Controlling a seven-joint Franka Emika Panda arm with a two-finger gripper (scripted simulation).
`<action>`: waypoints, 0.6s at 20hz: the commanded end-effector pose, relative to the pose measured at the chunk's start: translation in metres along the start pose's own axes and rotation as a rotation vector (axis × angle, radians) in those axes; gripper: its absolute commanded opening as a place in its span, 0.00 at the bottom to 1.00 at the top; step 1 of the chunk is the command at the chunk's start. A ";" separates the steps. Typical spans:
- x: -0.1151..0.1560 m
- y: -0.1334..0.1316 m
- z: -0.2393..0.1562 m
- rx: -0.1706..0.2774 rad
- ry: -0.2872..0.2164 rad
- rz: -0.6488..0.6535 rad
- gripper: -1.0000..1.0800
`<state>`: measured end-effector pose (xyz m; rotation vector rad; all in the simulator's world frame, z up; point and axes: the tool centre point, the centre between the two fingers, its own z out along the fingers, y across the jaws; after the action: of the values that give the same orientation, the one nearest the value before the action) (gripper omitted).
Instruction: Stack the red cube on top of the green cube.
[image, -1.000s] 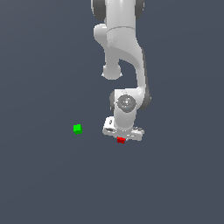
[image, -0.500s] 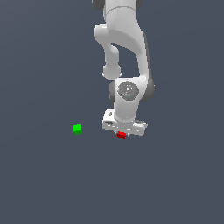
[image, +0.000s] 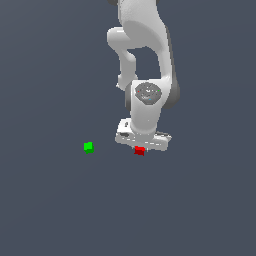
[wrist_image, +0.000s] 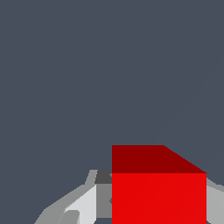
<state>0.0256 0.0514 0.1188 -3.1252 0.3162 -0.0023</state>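
Observation:
The red cube (image: 139, 150) sits between the fingers of my white gripper (image: 140, 146), which is shut on it and holds it a little above the grey floor. In the wrist view the red cube (wrist_image: 158, 192) fills the space between the grey fingers (wrist_image: 81, 205). The green cube (image: 88, 147) rests on the floor, apart from the gripper, toward the exterior view's left at about the same height in the picture. The green cube does not show in the wrist view.
The plain dark grey floor (image: 60, 210) spreads all around. The white arm (image: 145, 60) rises above the gripper toward the top of the exterior view.
The gripper has risen a little with the red cube in it. The arm has straightened upward. The green cube has not moved.

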 end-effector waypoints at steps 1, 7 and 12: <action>0.000 0.001 0.000 0.000 -0.001 0.000 0.00; -0.002 0.021 0.005 0.000 -0.001 0.000 0.00; -0.004 0.059 0.013 0.000 -0.001 0.000 0.00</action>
<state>0.0133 0.0074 0.1082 -3.1254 0.3140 -0.0007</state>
